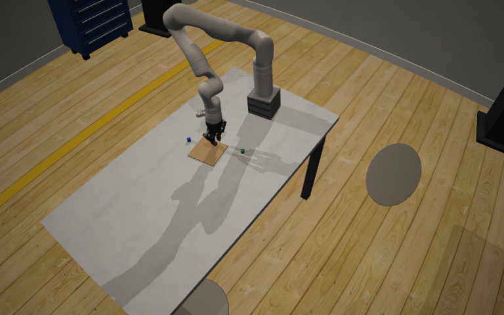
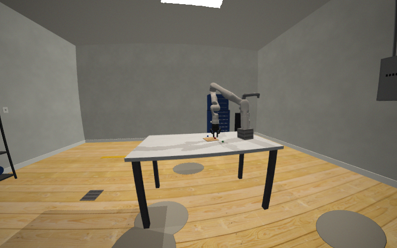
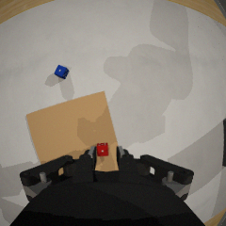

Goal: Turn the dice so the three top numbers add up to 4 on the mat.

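Observation:
The tan mat lies flat on the white table; it also shows in the wrist view. A red die sits on the mat near its corner closest to the robot base. In the wrist view the red die shows a single white pip on top. My gripper stands low over the red die, and in the wrist view my gripper has its fingers a little apart on either side, with small gaps to the die. A blue die lies on the table off the mat. A green die lies on the table on the mat's other side.
The robot's base block stands at the table's far end. A small pale part of the wrist shows behind the arm. The table edge runs to the right of the green die.

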### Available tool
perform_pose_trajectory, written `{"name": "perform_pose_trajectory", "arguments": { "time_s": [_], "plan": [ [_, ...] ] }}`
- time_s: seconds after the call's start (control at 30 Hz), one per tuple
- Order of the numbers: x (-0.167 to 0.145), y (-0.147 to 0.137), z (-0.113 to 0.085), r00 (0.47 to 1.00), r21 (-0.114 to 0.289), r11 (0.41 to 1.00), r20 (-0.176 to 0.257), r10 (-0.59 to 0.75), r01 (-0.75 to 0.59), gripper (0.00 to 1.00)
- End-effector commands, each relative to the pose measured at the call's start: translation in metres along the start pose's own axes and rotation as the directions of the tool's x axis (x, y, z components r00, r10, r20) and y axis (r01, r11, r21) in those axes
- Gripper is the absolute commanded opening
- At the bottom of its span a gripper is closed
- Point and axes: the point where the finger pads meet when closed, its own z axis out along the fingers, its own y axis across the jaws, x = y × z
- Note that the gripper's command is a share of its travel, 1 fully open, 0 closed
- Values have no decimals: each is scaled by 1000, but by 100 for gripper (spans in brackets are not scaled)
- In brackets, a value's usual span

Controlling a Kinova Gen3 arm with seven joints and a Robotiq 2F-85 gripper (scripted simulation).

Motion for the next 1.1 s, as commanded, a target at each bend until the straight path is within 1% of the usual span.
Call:
{"name": "perform_pose_trajectory", "arguments": {
  "time_s": [0.0, 0.03, 0.3, 0.43, 0.53, 0.77, 0.8, 1.07],
  "plan": [
    [3, -6, -10, 1000, 16, 1000, -4, 2, -2, 31],
    [3, -6, -10, 1000, 16, 1000, -4, 2, -2, 31],
    [3, -5, -52, 1000, 16, 1000, -4, 2, -2, 31],
    [2, -5, -68, 1000, 16, 1000, -4, 2, -2, 31],
    [2, -5, -75, 1000, 16, 1000, -4, 2, -2, 31],
    [2, -4, -78, 1000, 16, 1000, -4, 2, -2, 31],
    [2, -4, -78, 1000, 16, 1000, -4, 2, -2, 100],
    [2, -4, -78, 1000, 16, 1000, -4, 2, -2, 100]
  ]
}}
